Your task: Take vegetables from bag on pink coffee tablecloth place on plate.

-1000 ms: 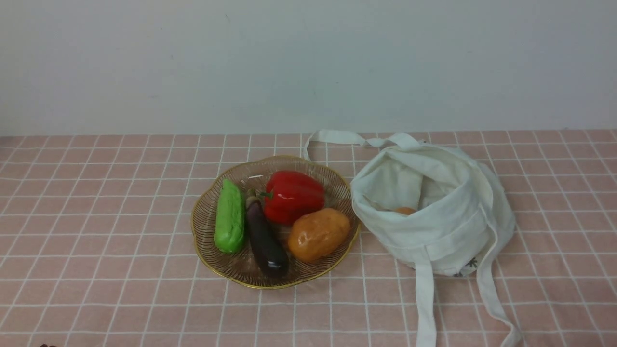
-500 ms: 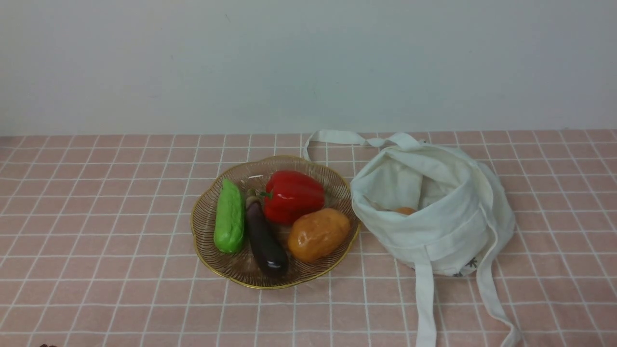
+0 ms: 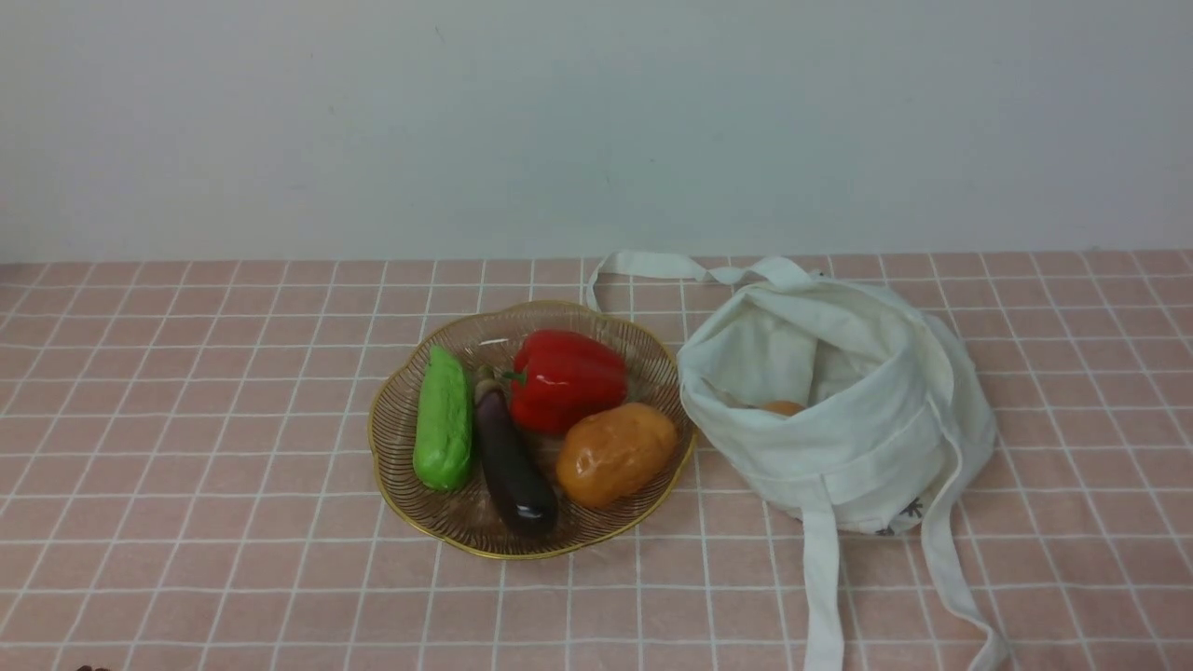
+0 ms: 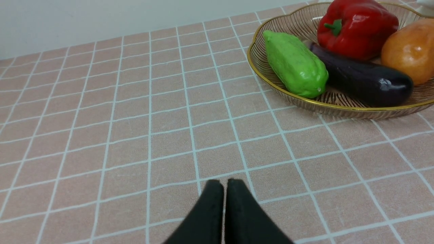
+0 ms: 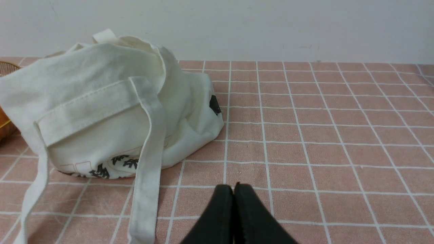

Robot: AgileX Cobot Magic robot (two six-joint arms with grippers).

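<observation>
Front view: scalloped plate near centre; the cloth bag right of centre, its mouth tipped toward the plate. An orange vegetable shows as a sliver inside the mouth, at centre right of the frame. Likely the next pick. Right claw seems the nearer: bag stands in the left half of its wrist view, claw at bottom centre, tips together, nothing between them. Left claw, also tips together and bare, has the plate at upper right of its own view. The coming reach probably has to enter over the front lip, from the plate side.

Obscured: most of the orange piece, so its long axis cannot be told; bag's depths; any further vegetables. Plate cut off in both wrist views.
</observation>
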